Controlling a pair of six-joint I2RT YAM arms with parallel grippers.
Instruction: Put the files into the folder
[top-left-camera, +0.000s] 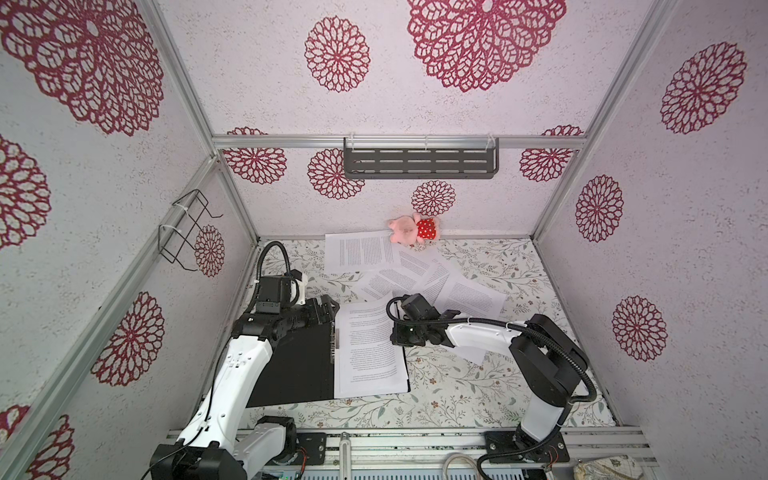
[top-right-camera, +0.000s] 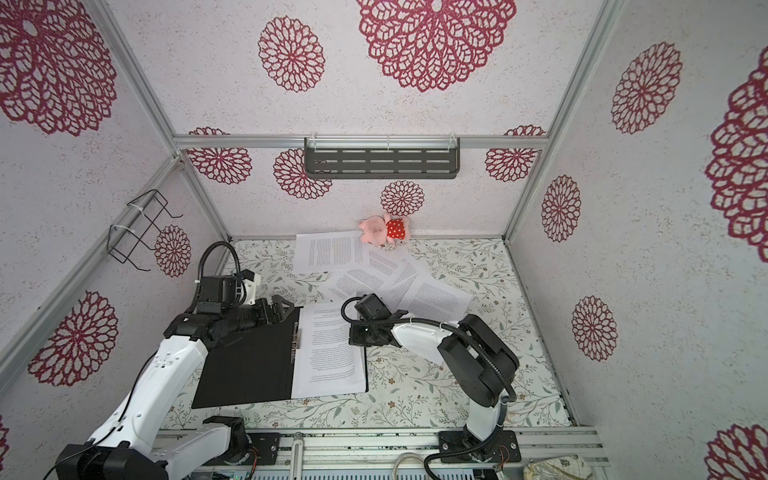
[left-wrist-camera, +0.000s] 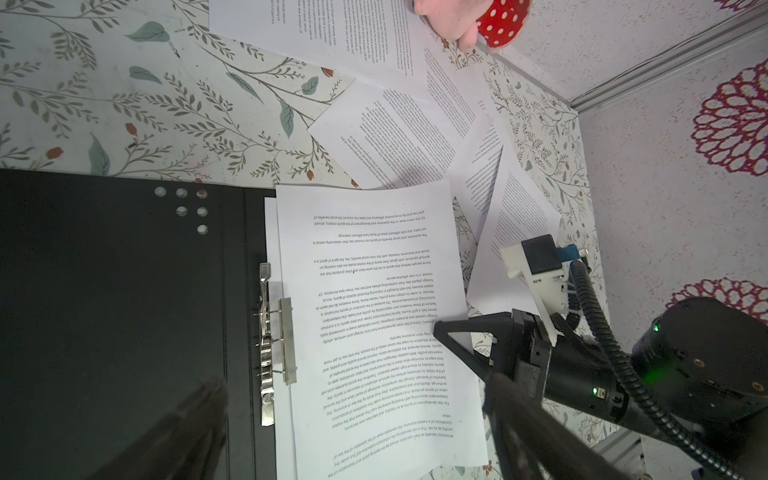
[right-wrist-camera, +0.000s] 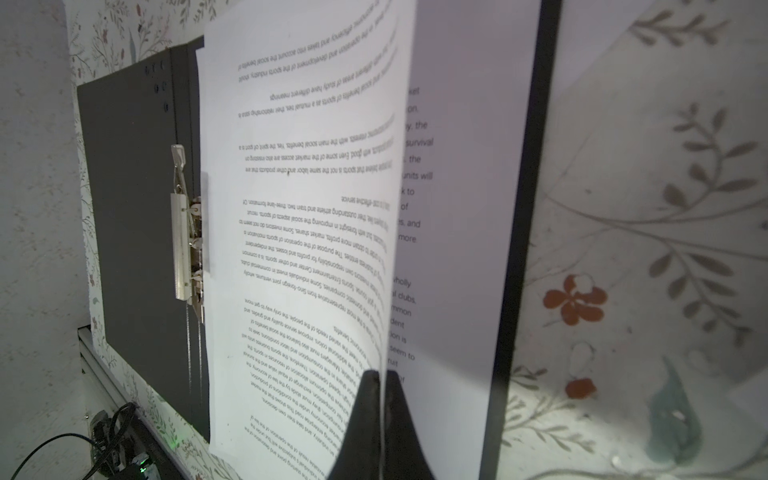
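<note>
The folder (top-left-camera: 299, 365) (top-right-camera: 249, 361) lies open on the table, black inside up, with a metal spine clip (left-wrist-camera: 270, 340) (right-wrist-camera: 185, 241) along its middle. On its right half rest white printed files. My right gripper (top-left-camera: 392, 334) (right-wrist-camera: 380, 374) is shut on the right edge of the top sheet (top-left-camera: 365, 345) (right-wrist-camera: 299, 208), whose held edge is lifted off the sheet below (right-wrist-camera: 457, 208). My left gripper (top-left-camera: 328, 307) (left-wrist-camera: 353, 380) hangs open over the folder's far edge, near the spine, holding nothing. Several more loose files (top-left-camera: 361, 253) (top-right-camera: 432, 299) lie scattered behind the folder.
A pink plush toy in a red dotted dress (top-left-camera: 411, 230) lies on a corner of the far sheet, against the back wall. A dark slotted shelf (top-left-camera: 419, 162) hangs on the back wall and a wire rack (top-left-camera: 187, 232) on the left wall.
</note>
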